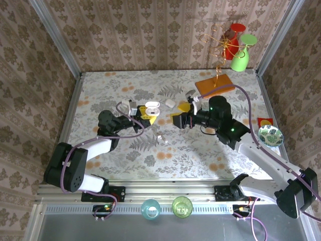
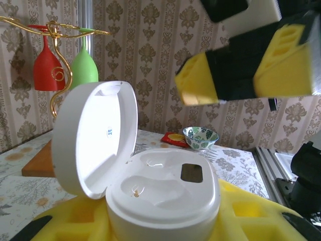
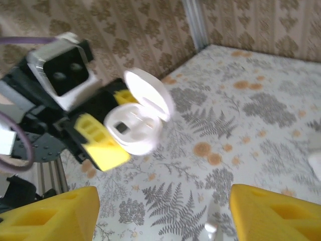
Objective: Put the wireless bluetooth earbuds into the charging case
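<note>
The white charging case (image 2: 165,196) sits open with its lid (image 2: 95,135) tipped up on the left, and both wells are bare. My left gripper (image 1: 147,115) is shut on the case's body, its yellow fingers (image 2: 251,216) on either side. The right gripper (image 3: 165,216) hovers open just right of the case, with nothing between its yellow fingertips (image 3: 50,213). Its fingers also hang above the case in the left wrist view. One small white earbud (image 1: 161,137) lies on the tablecloth below the two grippers, and the same earbud (image 3: 210,228) shows between the right fingers' tips in the right wrist view.
A small white oval thing (image 1: 170,103) lies just right of the case. At the back right are an orange board (image 1: 214,85) and a wire stand with red and green glasses (image 1: 235,45). A patterned bowl (image 1: 271,135) and red packet (image 1: 265,122) sit far right. Two cups (image 1: 150,208) stand at the near edge.
</note>
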`<act>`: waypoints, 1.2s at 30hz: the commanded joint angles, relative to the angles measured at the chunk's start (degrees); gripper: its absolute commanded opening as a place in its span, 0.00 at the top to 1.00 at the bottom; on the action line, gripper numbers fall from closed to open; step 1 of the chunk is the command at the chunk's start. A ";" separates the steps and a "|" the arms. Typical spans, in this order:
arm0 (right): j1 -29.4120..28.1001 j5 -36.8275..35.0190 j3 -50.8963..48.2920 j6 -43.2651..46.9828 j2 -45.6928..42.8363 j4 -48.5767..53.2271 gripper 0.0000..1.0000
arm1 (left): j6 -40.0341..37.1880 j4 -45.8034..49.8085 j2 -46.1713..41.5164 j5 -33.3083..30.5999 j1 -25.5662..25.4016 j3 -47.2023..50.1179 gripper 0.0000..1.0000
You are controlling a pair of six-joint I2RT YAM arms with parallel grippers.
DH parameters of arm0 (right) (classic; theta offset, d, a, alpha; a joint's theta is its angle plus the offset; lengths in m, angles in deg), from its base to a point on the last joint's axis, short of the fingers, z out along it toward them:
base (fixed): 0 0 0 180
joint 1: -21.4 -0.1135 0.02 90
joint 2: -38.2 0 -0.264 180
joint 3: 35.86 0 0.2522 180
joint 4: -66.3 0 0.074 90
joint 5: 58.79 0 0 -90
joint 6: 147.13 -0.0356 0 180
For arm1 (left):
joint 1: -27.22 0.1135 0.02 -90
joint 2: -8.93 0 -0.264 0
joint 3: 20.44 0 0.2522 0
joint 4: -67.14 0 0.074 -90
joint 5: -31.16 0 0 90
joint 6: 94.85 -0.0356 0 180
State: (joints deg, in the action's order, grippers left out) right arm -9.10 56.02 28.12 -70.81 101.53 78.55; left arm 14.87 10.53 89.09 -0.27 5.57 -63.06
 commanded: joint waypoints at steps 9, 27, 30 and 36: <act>0.91 -7.25 3.31 -11.30 19.40 11.71 0.32 | -1.05 -2.45 -3.51 -0.46 0.74 1.13 0.70; -4.74 5.45 29.70 -0.60 52.24 25.28 0.48 | -0.26 -2.36 -5.71 -0.38 0.82 1.66 0.70; -4.74 7.98 34.17 2.24 56.46 28.05 0.48 | -0.28 -2.41 -5.98 -0.50 0.82 1.70 0.70; -4.66 12.69 35.84 4.79 60.24 29.03 0.49 | -0.09 -2.36 -5.84 -0.47 0.82 1.59 0.70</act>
State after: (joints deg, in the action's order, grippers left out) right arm -13.89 64.18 63.05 -69.12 160.43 104.32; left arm 14.83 10.53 84.29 -0.79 5.96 -61.92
